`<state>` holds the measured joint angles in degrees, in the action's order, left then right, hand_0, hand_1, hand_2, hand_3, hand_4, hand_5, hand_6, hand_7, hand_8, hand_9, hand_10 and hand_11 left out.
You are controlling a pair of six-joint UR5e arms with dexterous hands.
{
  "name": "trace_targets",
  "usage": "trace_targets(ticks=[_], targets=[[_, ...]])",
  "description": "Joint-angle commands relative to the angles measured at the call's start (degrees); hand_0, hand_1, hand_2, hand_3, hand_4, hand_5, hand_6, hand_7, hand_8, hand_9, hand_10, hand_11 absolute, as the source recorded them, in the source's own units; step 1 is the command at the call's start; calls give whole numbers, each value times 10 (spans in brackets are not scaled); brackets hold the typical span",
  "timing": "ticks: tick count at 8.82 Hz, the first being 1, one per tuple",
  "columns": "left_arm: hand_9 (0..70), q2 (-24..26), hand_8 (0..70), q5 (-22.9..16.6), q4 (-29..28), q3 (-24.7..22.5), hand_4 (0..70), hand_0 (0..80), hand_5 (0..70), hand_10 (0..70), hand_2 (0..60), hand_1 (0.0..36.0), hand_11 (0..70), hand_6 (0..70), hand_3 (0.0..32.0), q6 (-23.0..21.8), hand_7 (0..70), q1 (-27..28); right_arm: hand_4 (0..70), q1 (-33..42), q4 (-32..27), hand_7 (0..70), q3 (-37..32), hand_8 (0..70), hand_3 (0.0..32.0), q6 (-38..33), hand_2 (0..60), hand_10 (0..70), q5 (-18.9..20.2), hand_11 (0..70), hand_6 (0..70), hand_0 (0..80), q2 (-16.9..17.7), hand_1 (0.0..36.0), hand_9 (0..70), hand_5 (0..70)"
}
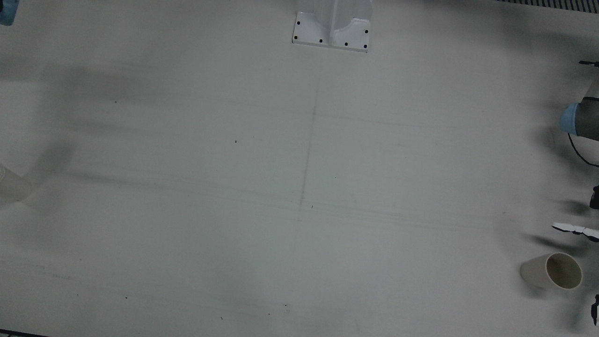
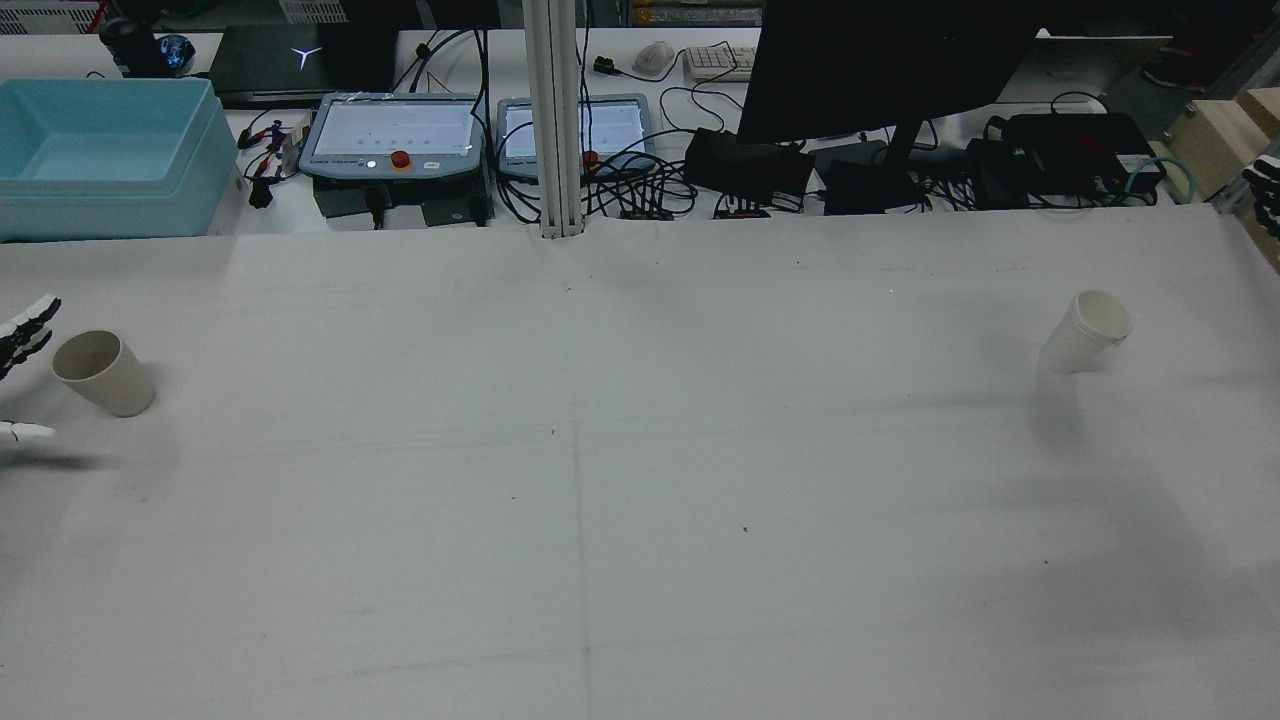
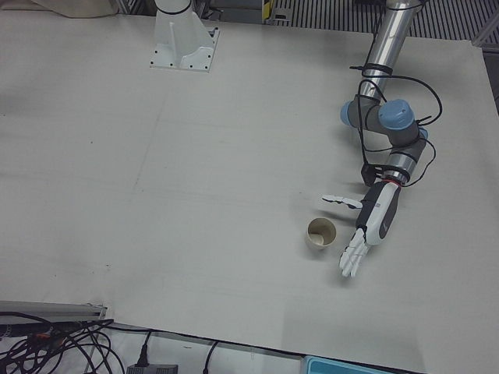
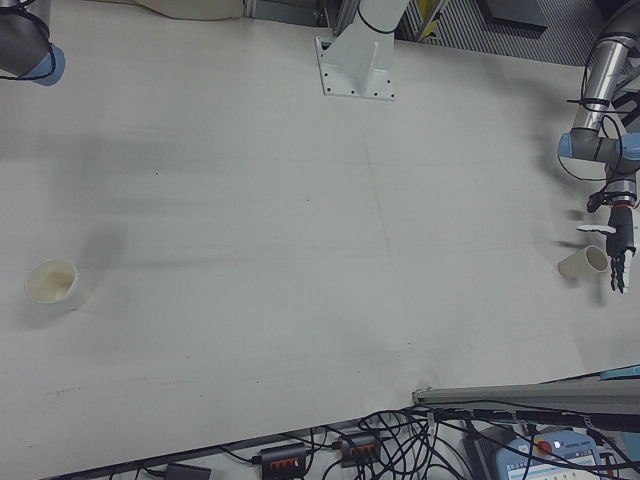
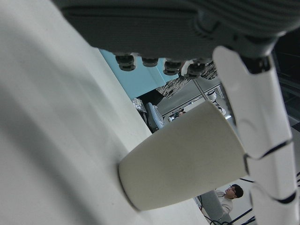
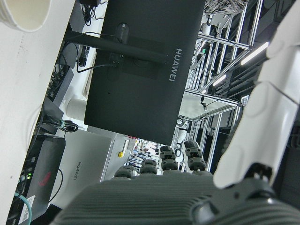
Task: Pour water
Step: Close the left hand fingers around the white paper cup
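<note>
Meanwhile, open left hand beside edge cup.

Left robot hand and right robot hand (fingertips only) cut by rear-view edges.

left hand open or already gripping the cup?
Open. The left hand is beside the paper cup, fingers spread and straight, a visible gap between them.

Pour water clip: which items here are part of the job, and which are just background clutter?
Job:
- beige cup beside the open left hand
- white cup on the right half
- right hand, at the table's far edge

Background:
- blue bin
- two control pendants
- monitor
- keyboard
- cables
</note>
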<state>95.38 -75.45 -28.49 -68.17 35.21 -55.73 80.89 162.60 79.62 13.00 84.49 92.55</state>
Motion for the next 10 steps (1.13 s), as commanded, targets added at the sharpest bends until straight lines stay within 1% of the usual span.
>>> trace_targets(ticks=[1,2,4,8,10], targets=[[20,12,7,36,-1,12,96,485,0,23,79,126,50,25,36,13,50,36,29,0,0,121,0,12,0,0,28,1,1,19,41,495,2,155,48,150],[18,13,6,38,-1,12,95,483,0,22,62,119,48,24,38,14,48,48,28,0,0,119,0,11,0,0,28,0,1,19,40,494,3,155,47,149],[19,18,5,55,-1,17,98,481,0,22,60,116,49,25,34,14,51,62,27,0,0,115,0,10,0,0,24,0,1,17,38,495,3,155,45,144],[18,28,3,56,5,17,104,484,0,23,62,120,50,30,30,10,56,62,26,0,0,113,0,9,0,0,29,0,1,15,38,494,3,157,44,146],[18,38,2,56,17,18,106,486,0,24,65,122,51,32,30,7,61,62,26,1,0,112,0,10,0,0,25,0,1,15,38,496,3,157,43,144]])
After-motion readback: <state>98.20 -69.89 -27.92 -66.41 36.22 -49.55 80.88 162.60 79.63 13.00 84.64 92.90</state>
